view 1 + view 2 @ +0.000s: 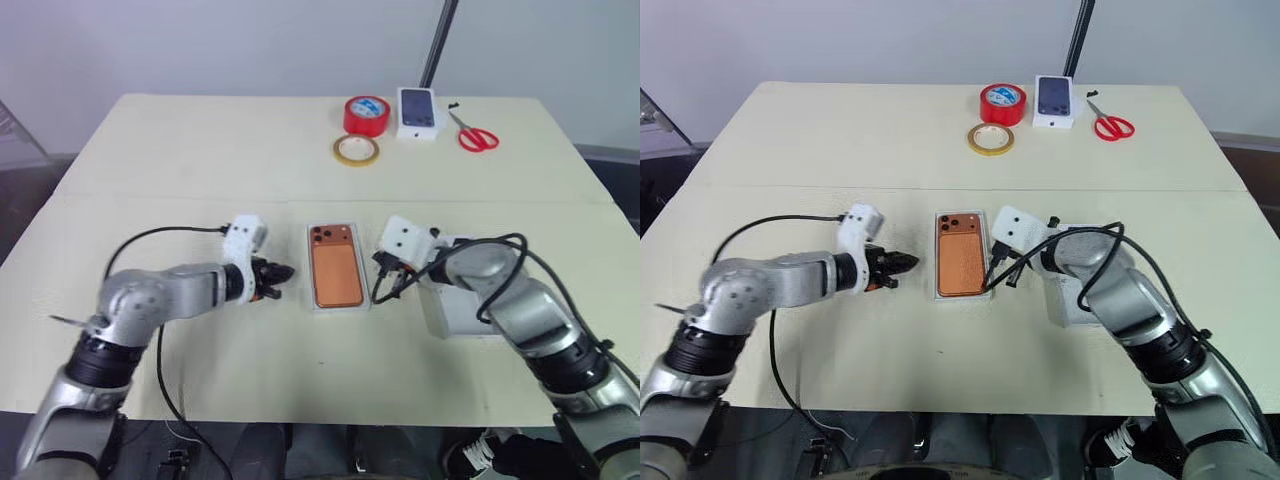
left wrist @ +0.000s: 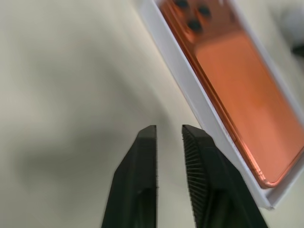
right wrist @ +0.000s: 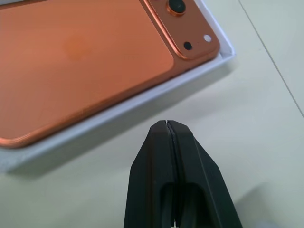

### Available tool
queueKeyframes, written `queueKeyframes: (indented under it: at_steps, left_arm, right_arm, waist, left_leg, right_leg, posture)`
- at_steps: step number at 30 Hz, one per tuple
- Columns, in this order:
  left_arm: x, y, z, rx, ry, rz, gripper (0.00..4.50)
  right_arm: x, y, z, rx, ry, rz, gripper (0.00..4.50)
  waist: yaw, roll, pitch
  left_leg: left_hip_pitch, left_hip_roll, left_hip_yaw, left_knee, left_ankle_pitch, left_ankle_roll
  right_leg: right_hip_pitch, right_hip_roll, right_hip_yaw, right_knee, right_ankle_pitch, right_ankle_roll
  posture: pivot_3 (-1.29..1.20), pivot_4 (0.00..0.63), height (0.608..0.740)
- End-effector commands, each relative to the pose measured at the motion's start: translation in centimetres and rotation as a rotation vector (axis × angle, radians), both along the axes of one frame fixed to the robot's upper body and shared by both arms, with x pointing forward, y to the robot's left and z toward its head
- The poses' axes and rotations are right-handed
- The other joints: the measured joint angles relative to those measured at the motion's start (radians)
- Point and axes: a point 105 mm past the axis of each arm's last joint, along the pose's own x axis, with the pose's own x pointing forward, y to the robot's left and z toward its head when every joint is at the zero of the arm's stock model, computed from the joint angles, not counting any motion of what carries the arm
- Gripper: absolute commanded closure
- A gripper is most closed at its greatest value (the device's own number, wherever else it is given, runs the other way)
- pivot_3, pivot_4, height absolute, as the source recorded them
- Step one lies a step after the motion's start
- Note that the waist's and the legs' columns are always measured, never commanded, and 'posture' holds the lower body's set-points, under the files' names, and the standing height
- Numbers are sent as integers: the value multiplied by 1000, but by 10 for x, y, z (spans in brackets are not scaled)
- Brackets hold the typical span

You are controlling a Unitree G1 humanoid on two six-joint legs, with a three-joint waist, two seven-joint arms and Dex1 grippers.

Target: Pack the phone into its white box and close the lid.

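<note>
The orange-copper phone (image 1: 336,272) lies back up in its white box (image 1: 340,309) at the middle of the table, camera lenses at the far end. Just left of the box, my left gripper (image 1: 282,275) points toward it. In the left wrist view its fingers (image 2: 147,156) stand a narrow gap apart with nothing between them, beside the box wall (image 2: 190,90). My right gripper (image 1: 380,285) is shut and empty close to the box's right side, and the right wrist view shows it (image 3: 167,124) a little off the rim (image 3: 142,107). The white lid (image 1: 455,315) lies under my right forearm.
At the table's far edge are a red tape roll (image 1: 366,114), a yellowish tape ring (image 1: 355,150), a small white box with a dark phone picture (image 1: 418,112) and red scissors (image 1: 476,134). A black pole (image 1: 440,40) rises behind them.
</note>
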Motion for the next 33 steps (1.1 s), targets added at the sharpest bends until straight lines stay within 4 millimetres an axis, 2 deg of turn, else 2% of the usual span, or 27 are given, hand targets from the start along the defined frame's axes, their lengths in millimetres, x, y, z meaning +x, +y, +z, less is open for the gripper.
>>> queueKeyframes:
  at_steps: [1,8,14,20,26,33]
  left_arm:
    - [7,-8,1,34,-33,-39,3332]
    - [-3,-51,-7,55,-27,-249,3332]
    - [-16,-93,1,10,-19,-417,3332]
    - [-28,-126,4,-11,-1,-537,3332]
    - [-31,-137,-1,-12,23,-566,3332]
    - [-8,-127,-4,-18,26,-457,3332]
  right_arm:
    - [6,3,5,-16,-46,-9,4500]
    - [0,12,0,-8,-13,27,4500]
    - [-21,-13,2,-44,20,13,4500]
    - [-45,-46,-4,-93,73,-74,4500]
    - [-61,-71,-11,-131,113,-156,4500]
    - [-72,-72,-14,-130,140,-158,4500]
  waist:
    - [1,0,0]
    - [8,0,0]
    - [33,0,0]
    - [29,0,0]
    - [27,0,0]
    - [28,0,0]
  left_leg:
    - [-1,0,0,0,0,0]
    - [-1,-1,-1,1,0,0]
    - [-2,-2,-2,2,0,1]
    - [-4,-3,-3,3,-1,2]
    - [-3,-3,-3,3,-1,2]
    - [-1,-3,-4,3,-1,2]
  right_leg:
    - [-1,0,0,0,0,0]
    - [0,-1,-1,0,0,0]
    - [1,-2,-2,-1,0,0]
    - [1,-2,-3,-1,0,1]
    - [2,-1,-3,-1,0,1]
    - [5,-1,-3,-2,0,1]
  posture:
    - [0,150,740]
    - [0,150,740]
    - [0,150,740]
    - [0,150,740]
    - [0,150,740]
    - [0,150,740]
